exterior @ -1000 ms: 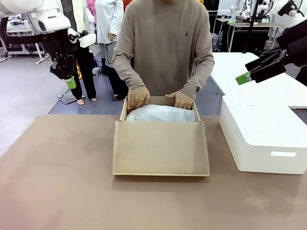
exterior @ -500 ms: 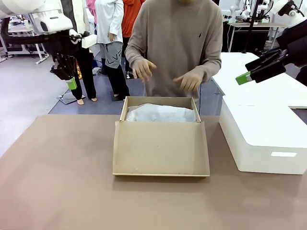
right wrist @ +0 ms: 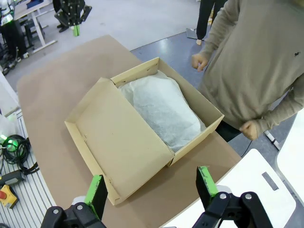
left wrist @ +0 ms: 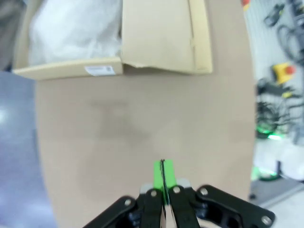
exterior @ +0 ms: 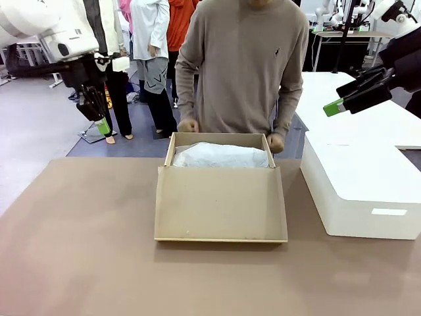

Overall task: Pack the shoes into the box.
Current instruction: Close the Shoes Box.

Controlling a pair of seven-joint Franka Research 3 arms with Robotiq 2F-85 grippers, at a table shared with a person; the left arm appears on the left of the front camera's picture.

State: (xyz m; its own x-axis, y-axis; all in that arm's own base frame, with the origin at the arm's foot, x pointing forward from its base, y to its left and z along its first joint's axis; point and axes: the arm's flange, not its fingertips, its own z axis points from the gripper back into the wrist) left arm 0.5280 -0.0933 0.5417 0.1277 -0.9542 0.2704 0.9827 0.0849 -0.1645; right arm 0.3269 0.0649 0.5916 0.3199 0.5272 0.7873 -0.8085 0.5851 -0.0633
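Observation:
The brown cardboard box (exterior: 220,204) sits mid-table with its flap lid folded out toward me. White tissue paper (exterior: 220,156) covers its inside, and the shoes are hidden. A person stands behind the box, fists (exterior: 189,125) lowered near its far corners, apart from it. My left gripper (exterior: 102,126) hangs shut and empty above the table's far left edge. In the left wrist view its pads (left wrist: 163,173) meet over bare table, the box (left wrist: 161,33) ahead. My right gripper (exterior: 333,106) hovers open above the white block. Its fingers (right wrist: 204,180) frame the box (right wrist: 118,142) and tissue (right wrist: 161,107).
A big white rectangular block (exterior: 355,178) stands on the table's right side, close to the box. Brown tabletop (exterior: 79,250) lies open to the left and front of the box. Mannequins stand on the floor beyond the far left edge.
The person lifted both hands off the tissue and dropped them to their sides. My left gripper shifted slightly down. The right gripper stayed still.

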